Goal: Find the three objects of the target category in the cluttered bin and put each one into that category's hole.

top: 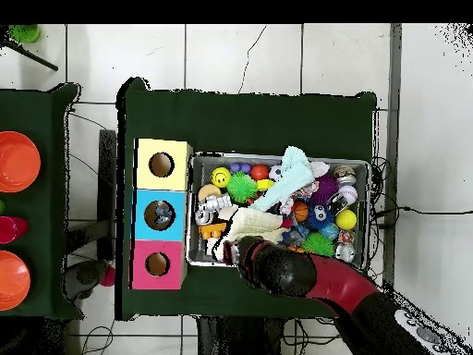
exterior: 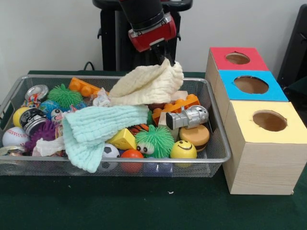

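- Dark green cloth covers the table [exterior: 144, 206], and a pale wall stands behind the robot's pedestal at the top of the front view.
- At the left and centre of that view we see the cluttered bin [exterior: 218, 158], heaped with balls, spiky toys, blocks and metal cans.
- Across the bin's lower left lies a mint green cloth [exterior: 96, 129]; nearer the middle, a cream cloth [exterior: 148, 84] rises in a peak towards the arm.
- We find the gripper [exterior: 164, 56] directly over that peak. Its tips meet the cream cloth, and the cloth looks lifted there, with the jaws closed on it.
- None of the three objects shows in either view; we judge they lie under the cloths or deeper in the pile, so their long axis and bearing from the jaws cannot be read.
- At the right stand three wooden boxes; the hole [exterior: 251, 85] in the blue-faced one sits between the red box [exterior: 237, 58] and the yellow box [exterior: 268, 120].
- We judge that the coming move turns on clearing the cream cloth, since the hole lies right of the gripper, just beyond the bin's rim.
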Controlling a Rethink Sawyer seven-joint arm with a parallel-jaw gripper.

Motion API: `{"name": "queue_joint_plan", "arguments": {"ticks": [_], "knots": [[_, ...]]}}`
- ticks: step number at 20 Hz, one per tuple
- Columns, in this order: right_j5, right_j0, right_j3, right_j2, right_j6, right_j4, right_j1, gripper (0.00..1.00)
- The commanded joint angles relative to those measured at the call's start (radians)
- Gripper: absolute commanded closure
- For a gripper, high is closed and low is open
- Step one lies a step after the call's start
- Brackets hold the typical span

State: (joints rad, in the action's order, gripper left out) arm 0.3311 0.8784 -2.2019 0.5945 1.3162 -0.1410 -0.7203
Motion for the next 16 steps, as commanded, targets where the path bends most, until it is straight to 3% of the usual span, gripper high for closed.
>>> {"name": "queue_joint_plan", "arguments": {"ticks": [1, 16], "knots": [[-0.085, -0.020, -0.053, 0.064, 0.266, 0.089, -0.057, 1.00], [-0.121, -0.086, -0.139, 0.077, 0.306, 0.215, -0.157, 1.00]]}}
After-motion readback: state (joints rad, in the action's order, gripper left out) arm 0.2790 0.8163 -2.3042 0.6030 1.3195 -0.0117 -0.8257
